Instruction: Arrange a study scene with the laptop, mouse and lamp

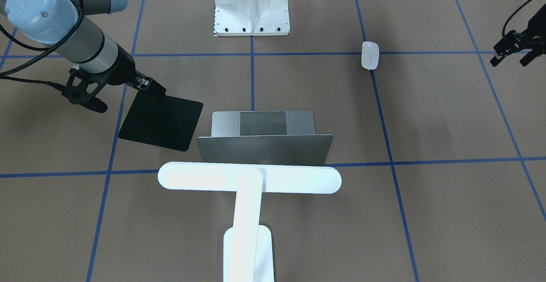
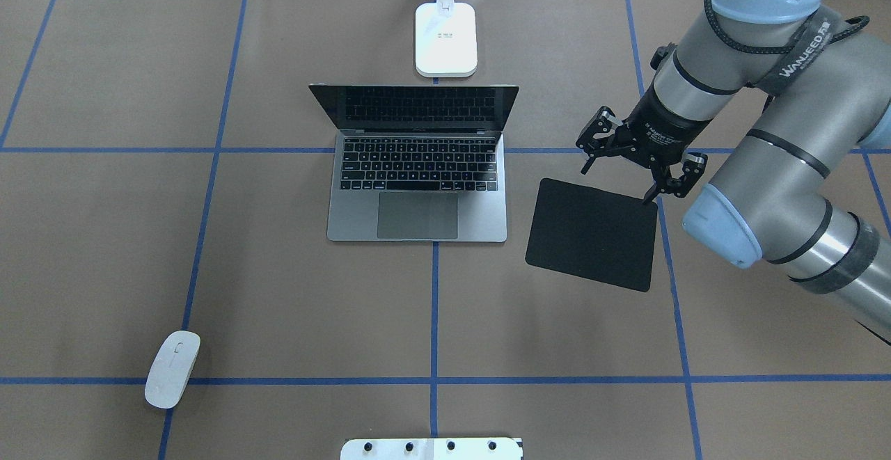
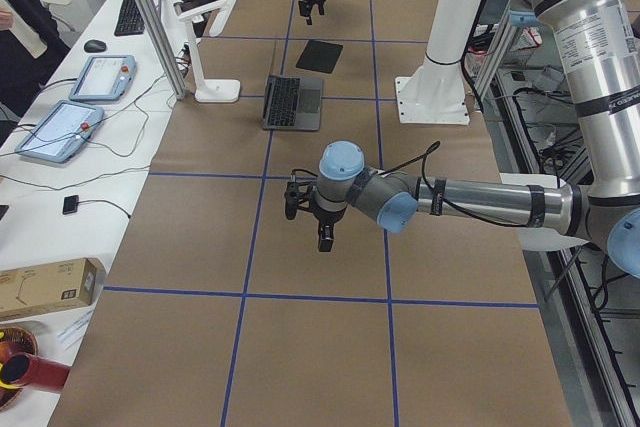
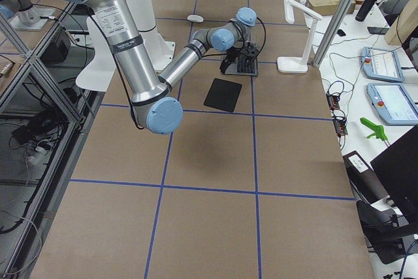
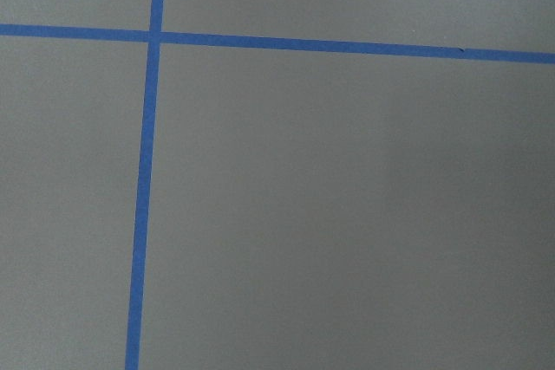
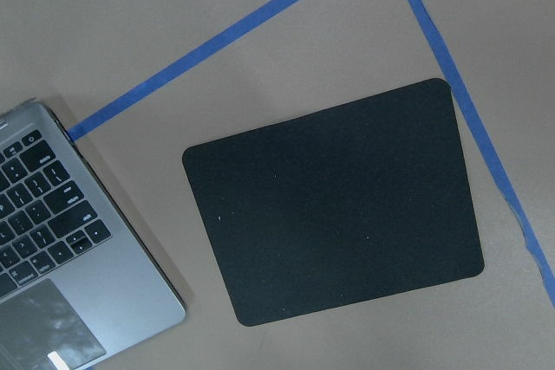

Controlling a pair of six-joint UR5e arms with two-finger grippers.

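The laptop [image 2: 418,168] stands open at the table's middle, its lid [image 1: 264,149] towards the lamp. The lamp [image 1: 249,178] stands just behind it, and its base [image 2: 446,39] shows in the overhead view. The mouse [image 2: 172,369] lies alone at the near left and also shows in the front-facing view [image 1: 370,55]. My right gripper [image 2: 619,181] is open and empty, just above the far edge of a black mat [image 2: 594,234]. My left gripper [image 1: 509,62] is open and empty, off to the mouse's left, over bare table.
The black mat [image 6: 338,201] lies flat to the right of the laptop [image 6: 61,257]. A white bolted bracket [image 1: 251,4] stands at the robot's edge of the table. Blue tape lines [image 5: 143,205] cross the brown table.
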